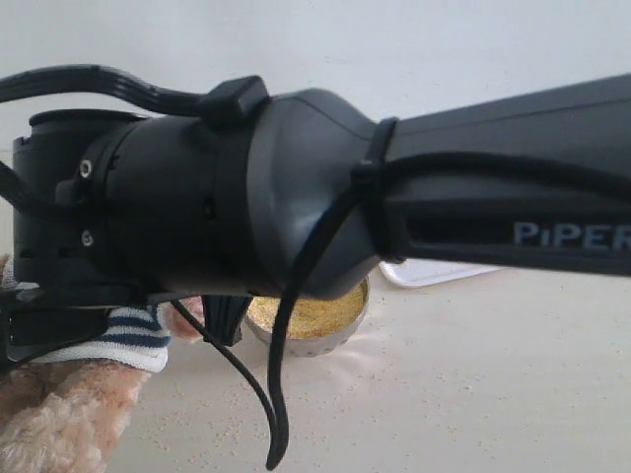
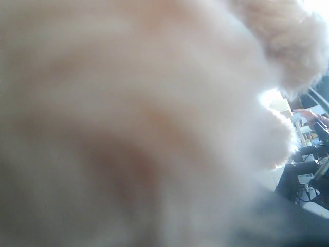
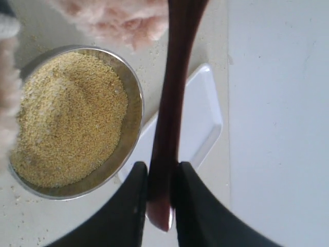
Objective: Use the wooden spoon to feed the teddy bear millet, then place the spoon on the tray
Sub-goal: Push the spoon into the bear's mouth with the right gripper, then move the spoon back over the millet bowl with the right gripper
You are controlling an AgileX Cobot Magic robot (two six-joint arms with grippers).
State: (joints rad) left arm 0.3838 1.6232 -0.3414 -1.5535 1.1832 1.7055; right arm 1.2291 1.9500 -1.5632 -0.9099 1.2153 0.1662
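The teddy bear [image 1: 59, 414] sits at the lower left of the exterior view, its striped shirt showing under the right arm [image 1: 394, 197]. That arm reaches across the whole view. The right gripper [image 3: 161, 170] is shut on the slim handle of the wooden spoon [image 3: 172, 103]. The spoon runs out past the bear's fur [image 3: 123, 20], and its bowl is out of view. Millet [image 3: 67, 118] fills a round metal bowl [image 3: 134, 134] beside the white tray [image 3: 203, 123]. Blurred bear fur [image 2: 154, 103] fills the left wrist view, and one left jaw shows in it.
Loose millet grains [image 1: 227, 424] are scattered on the pale table in front of the metal bowl [image 1: 311, 313]. A corner of the tray [image 1: 434, 274] shows behind the arm. A black cable [image 1: 276, 394] hangs down from the right arm.
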